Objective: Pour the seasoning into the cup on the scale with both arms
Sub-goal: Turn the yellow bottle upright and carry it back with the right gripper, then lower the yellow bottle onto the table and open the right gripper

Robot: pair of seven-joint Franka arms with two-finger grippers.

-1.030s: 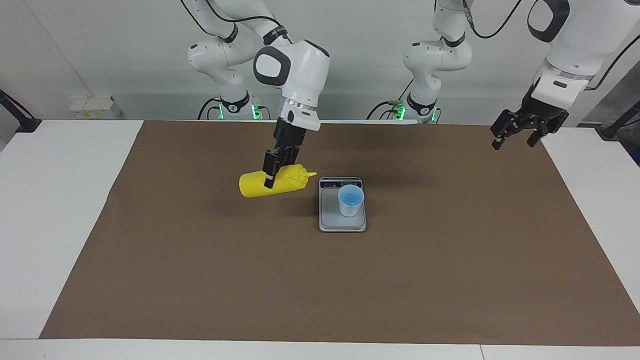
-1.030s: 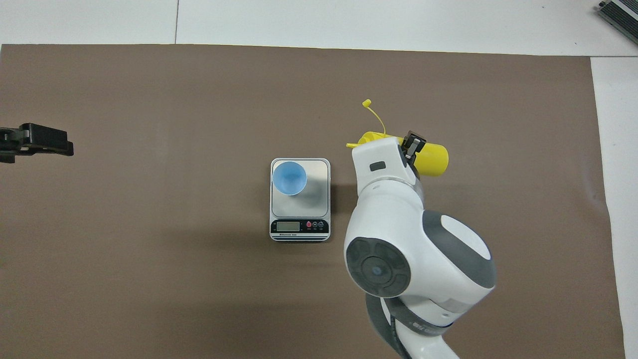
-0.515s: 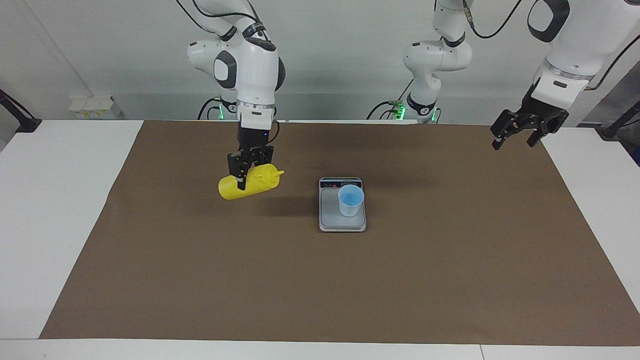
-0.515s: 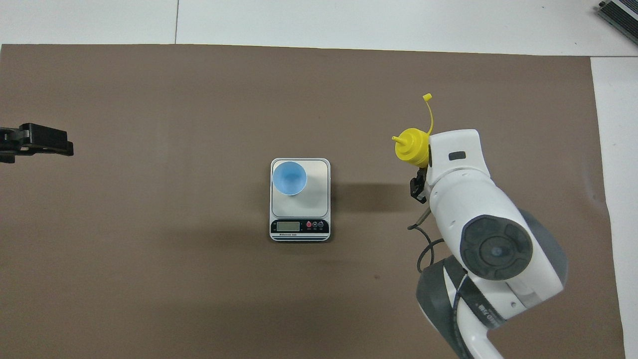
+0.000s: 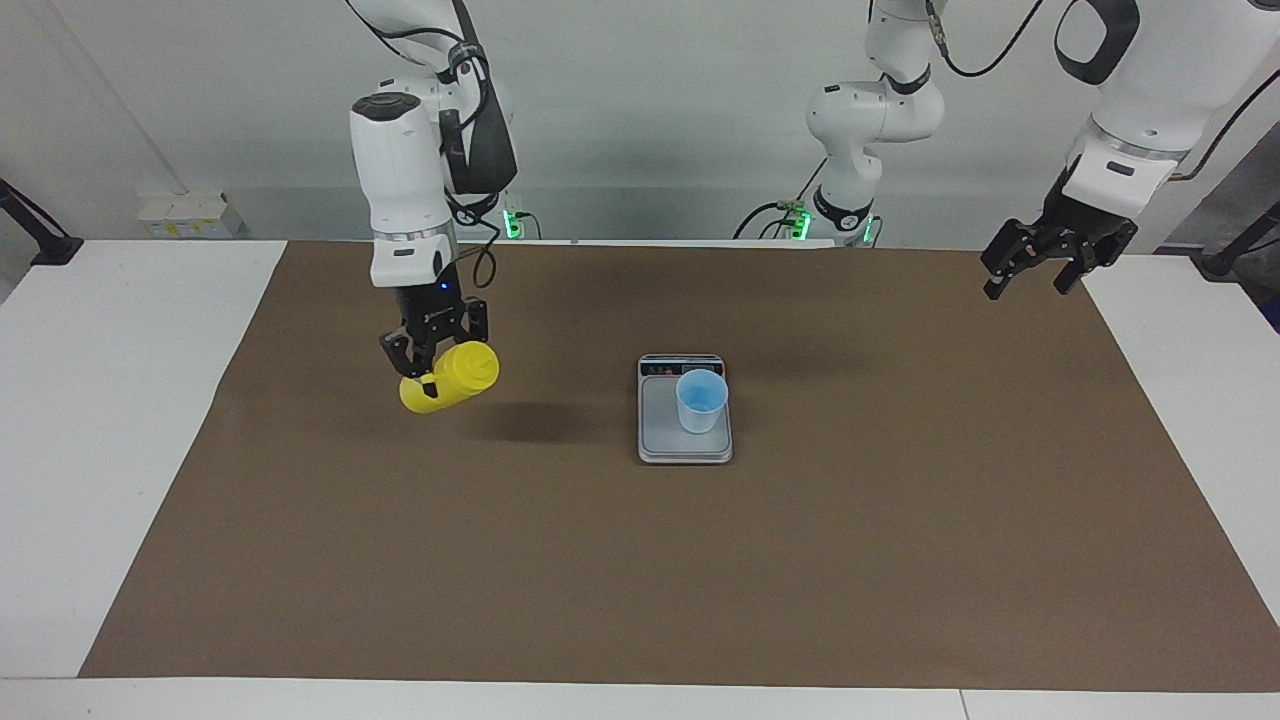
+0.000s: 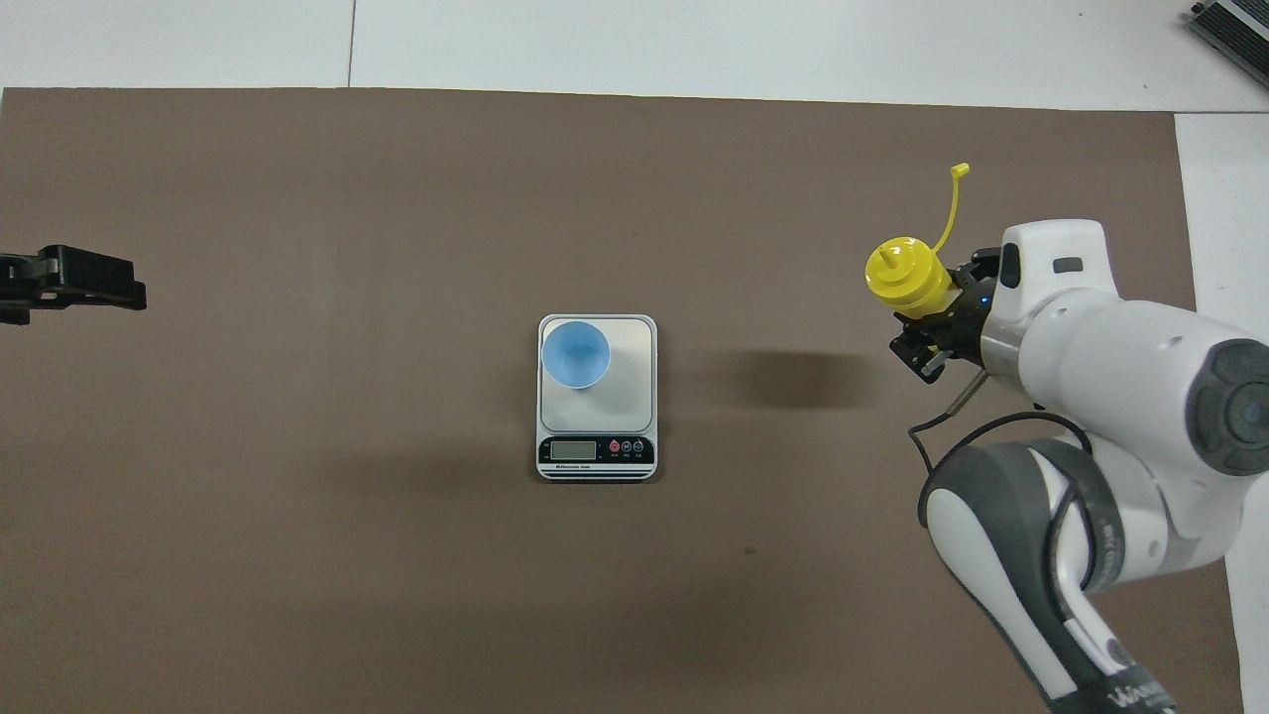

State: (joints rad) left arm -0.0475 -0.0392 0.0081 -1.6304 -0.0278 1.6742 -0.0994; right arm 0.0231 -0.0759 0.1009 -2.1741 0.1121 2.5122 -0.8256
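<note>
Seasoning bottle [image 5: 450,377]: tilted, in the air over the brown mat [image 5: 640,560], toward the right arm's end, at 3 o'clock of the scale [image 6: 597,397] in the overhead view | right hand [image 5: 433,345]: clenched on the bottle | cup [image 5: 701,400]: upright on the scale | left hand [image 5: 1040,268]: fingers spread, grasping nothing, waits over the mat's edge

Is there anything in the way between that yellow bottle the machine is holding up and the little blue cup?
Nothing visible. The right tool holds the bottle in the air over bare brown mat, toward the right arm's end of the table. Only mat lies between it and the cup on the scale. The left tool waits, open, over the mat's other end.
</note>
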